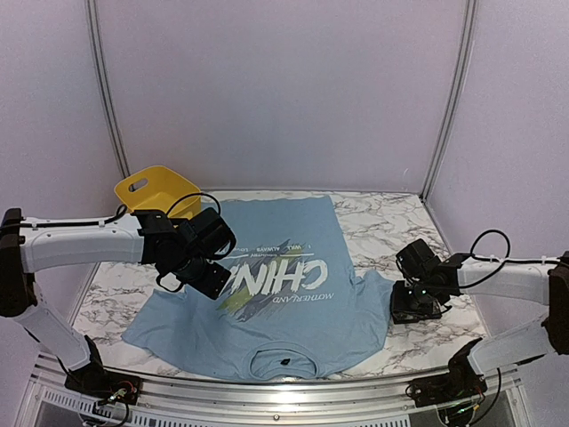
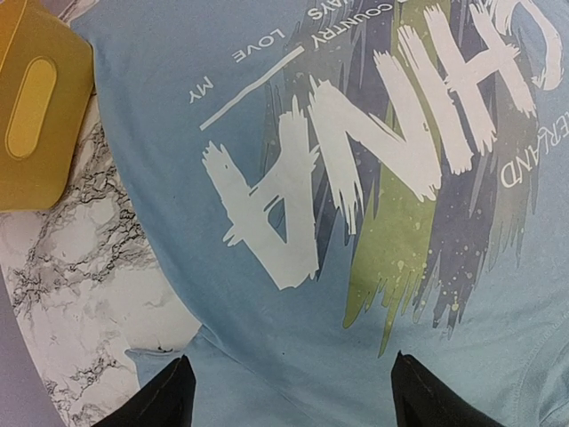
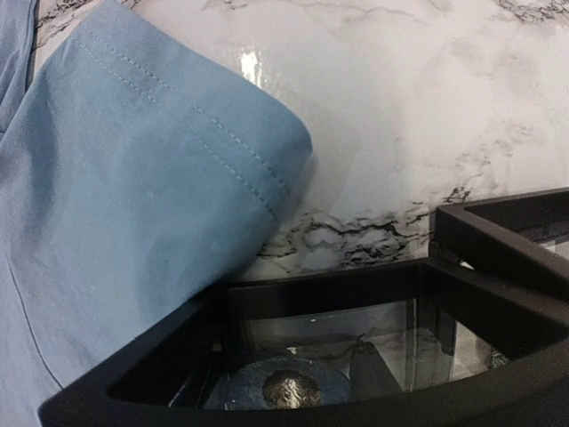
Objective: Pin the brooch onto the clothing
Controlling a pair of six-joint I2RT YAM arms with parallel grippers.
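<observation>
The light blue T-shirt (image 1: 284, 294) with white "CHINA" lettering lies flat on the marble table, collar toward the near edge. My left gripper (image 1: 200, 271) hovers over the shirt's left chest. In the left wrist view it (image 2: 289, 396) is open, with the black fingertips (image 2: 169, 396) wide apart above plain blue cloth (image 2: 293, 329) below the lettering. My right gripper (image 1: 414, 301) is down at a black-framed glass box (image 3: 356, 285) beside the shirt's right sleeve (image 3: 133, 196). A small round metallic brooch (image 3: 291, 389) lies on a blue pad inside it. The right fingers do not show clearly.
A yellow bin (image 1: 151, 189) with a handle slot stands at the back left; it also shows in the left wrist view (image 2: 36, 107). A small dark mark (image 1: 286, 362) sits inside the collar. Bare marble (image 1: 391, 222) lies right of the shirt.
</observation>
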